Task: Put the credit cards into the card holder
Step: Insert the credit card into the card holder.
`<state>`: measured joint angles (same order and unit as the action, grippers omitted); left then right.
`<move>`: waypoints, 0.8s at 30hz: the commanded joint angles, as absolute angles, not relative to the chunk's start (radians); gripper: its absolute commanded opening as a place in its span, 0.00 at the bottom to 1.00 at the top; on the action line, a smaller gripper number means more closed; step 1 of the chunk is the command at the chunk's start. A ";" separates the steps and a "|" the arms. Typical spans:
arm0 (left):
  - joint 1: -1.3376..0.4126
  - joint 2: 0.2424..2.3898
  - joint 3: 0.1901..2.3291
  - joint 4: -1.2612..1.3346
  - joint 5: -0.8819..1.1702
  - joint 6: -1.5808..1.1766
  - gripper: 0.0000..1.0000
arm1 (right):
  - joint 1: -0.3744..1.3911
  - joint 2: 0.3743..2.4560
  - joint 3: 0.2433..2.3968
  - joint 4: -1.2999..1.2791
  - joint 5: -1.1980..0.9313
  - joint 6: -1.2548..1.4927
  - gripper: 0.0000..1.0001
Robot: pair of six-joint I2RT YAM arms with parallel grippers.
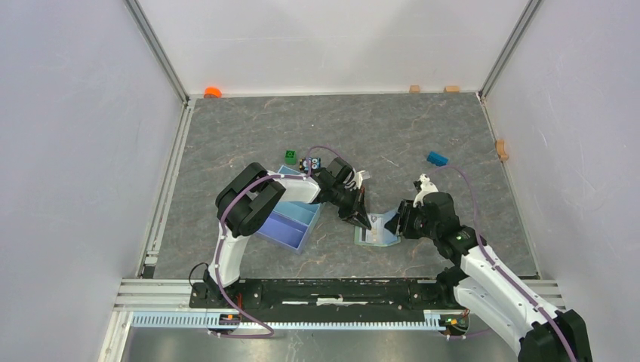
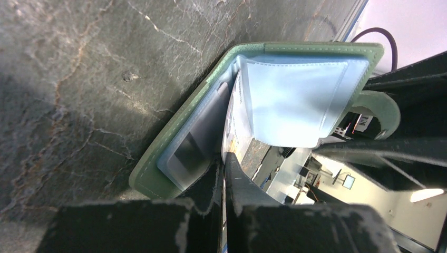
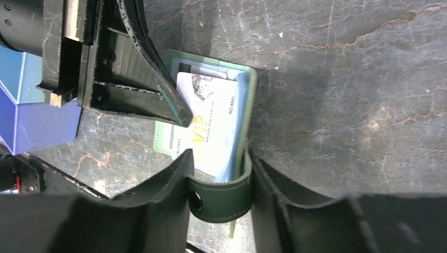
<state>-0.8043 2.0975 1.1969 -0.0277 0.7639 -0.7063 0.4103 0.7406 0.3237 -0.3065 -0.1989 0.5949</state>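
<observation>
While both arms leaned over the grey stone-patterned table (image 1: 340, 128), we saw the light blue tray (image 1: 290, 226) behind the left pincer (image 3: 181, 117), on the side away from the right pincer (image 3: 219, 161). The sage-green card holder (image 3: 252, 95) lay open between the two. The right pincer was closing on the edge that carries the snap tab (image 3: 221, 199), one jaw on each side of the tab. The left pincer was clenched, its joined tips pinching the white VIP card (image 3: 216, 124) by its edge, which sat partly inside a slot just ahead of them. A grey card (image 2: 196, 141) sat in the clear pocket beside those tips.

We judged the holder soft and floppy, best held at its stitched rim or tab. The cards looked light, stiff and slick. They seemed easier to pinch by a short edge, or to push flat from behind, than to lift off the table.
</observation>
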 commanded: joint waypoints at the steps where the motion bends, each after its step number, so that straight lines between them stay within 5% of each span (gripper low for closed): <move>1: -0.805 2.096 1.184 -0.052 0.698 -0.697 0.02 | 0.410 0.745 0.326 -0.306 -0.161 0.582 0.41; 10: -0.807 2.093 1.180 -0.010 0.717 -0.716 0.02 | 0.411 0.788 0.324 -0.381 -0.059 0.543 0.10; 24: -0.806 2.113 1.170 0.061 0.753 -0.761 0.02 | 0.410 0.876 0.279 -0.389 0.063 0.509 0.00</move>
